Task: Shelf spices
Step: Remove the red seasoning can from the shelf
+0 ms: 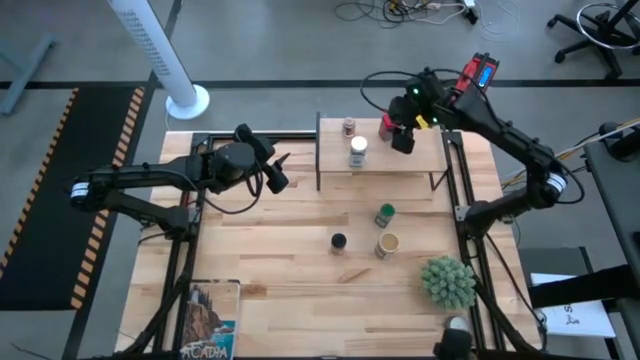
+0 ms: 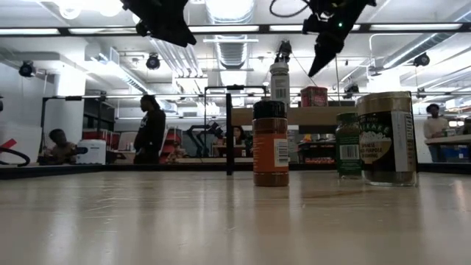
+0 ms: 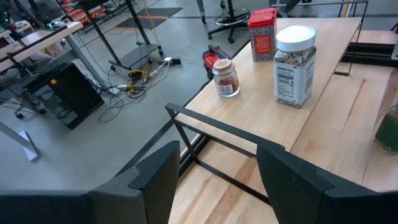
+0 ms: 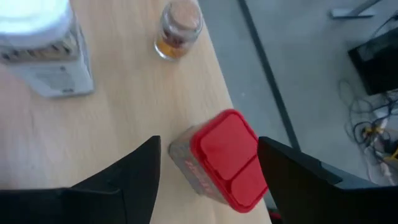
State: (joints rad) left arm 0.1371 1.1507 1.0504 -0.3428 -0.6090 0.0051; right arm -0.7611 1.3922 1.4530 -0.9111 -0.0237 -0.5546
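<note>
On the shelf (image 1: 400,165), the red tin (image 4: 221,158) stands upright between open right pincer (image 4: 208,177) fingers.

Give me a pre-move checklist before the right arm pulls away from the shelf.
1. Right hand open, fingers either side of the red tin, not clamped: ok.
2. Red tin upright on the shelf: ok.
3. Tin's margin from the shelf edge: cannot tell.
4. White-lid jar and small jar upright on the shelf: ok.
5. Left hand open, off the shelf: ok.
6. All spices shelved: not ok; three remain on the table.
</note>
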